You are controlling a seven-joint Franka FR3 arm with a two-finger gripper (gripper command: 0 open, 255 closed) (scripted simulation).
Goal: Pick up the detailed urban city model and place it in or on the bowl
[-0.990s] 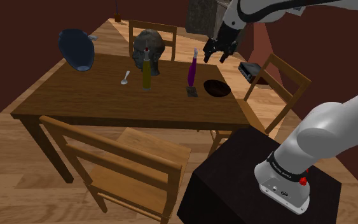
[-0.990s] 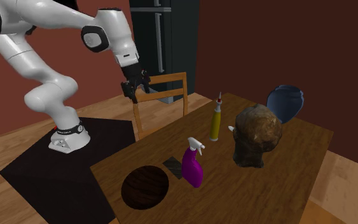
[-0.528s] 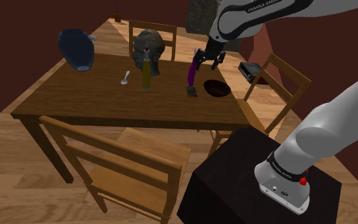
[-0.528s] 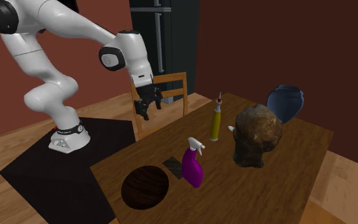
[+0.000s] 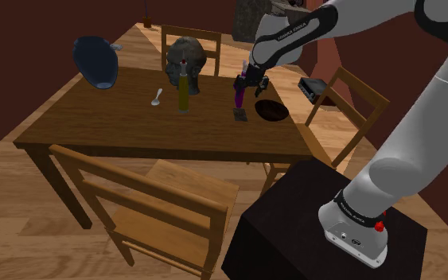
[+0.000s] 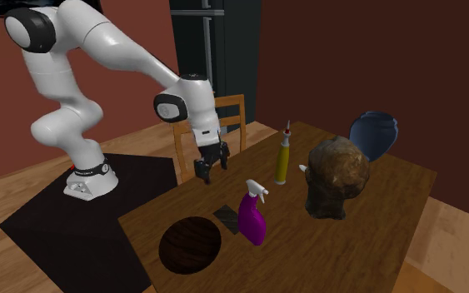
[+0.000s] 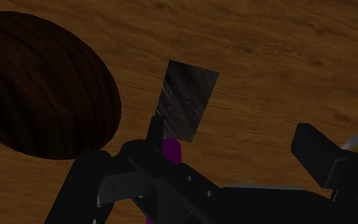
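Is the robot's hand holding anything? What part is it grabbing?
Nothing. The gripper is open above the table, and the flat grey city model lies on it beside the bowl.

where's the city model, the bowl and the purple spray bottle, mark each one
city model (image 7: 187, 100): wrist view, middle of its flat grey face.
bowl (image 6: 190, 244): second exterior view, its bare dark inside.
purple spray bottle (image 6: 253, 223): second exterior view, its purple body.
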